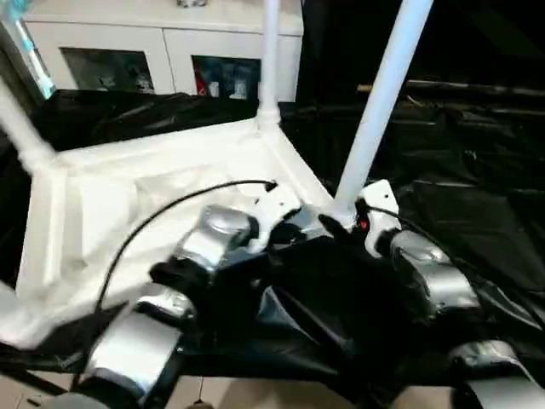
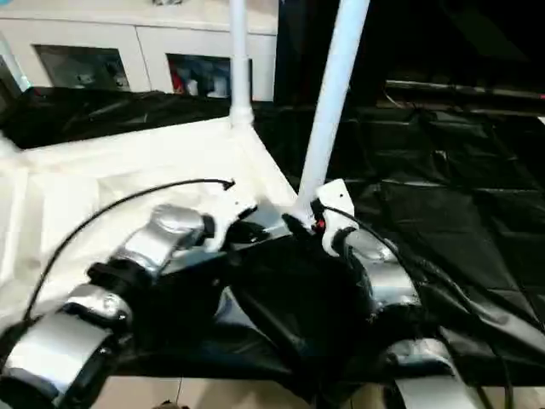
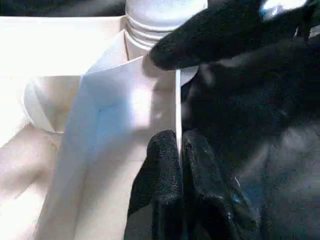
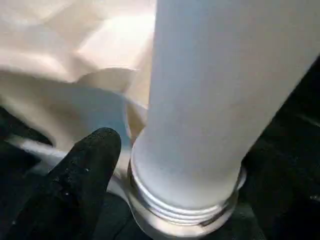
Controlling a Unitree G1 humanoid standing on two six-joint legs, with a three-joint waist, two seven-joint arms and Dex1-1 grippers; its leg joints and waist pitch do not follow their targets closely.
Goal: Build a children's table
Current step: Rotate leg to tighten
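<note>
The children's table lies upside down on black sheeting, its white tabletop (image 1: 128,204) showing the ribbed underside. Three white legs stand up from its corners: a far leg (image 1: 271,60), a left leg (image 1: 21,128), and a near right leg (image 1: 379,102). My left gripper (image 3: 177,140) is shut on the tabletop's thin rim beside the near right corner. My right gripper (image 1: 341,220) is open at the threaded base of the near right leg (image 4: 210,100). One of its fingers (image 4: 90,165) stands just off the leg; the other is hidden.
Black sheeting (image 1: 477,170) covers the big table to the right and in front. A white cabinet (image 1: 170,51) with glass doors stands behind. A black cable (image 1: 170,209) arcs over my left forearm. The table's front edge runs just below my arms.
</note>
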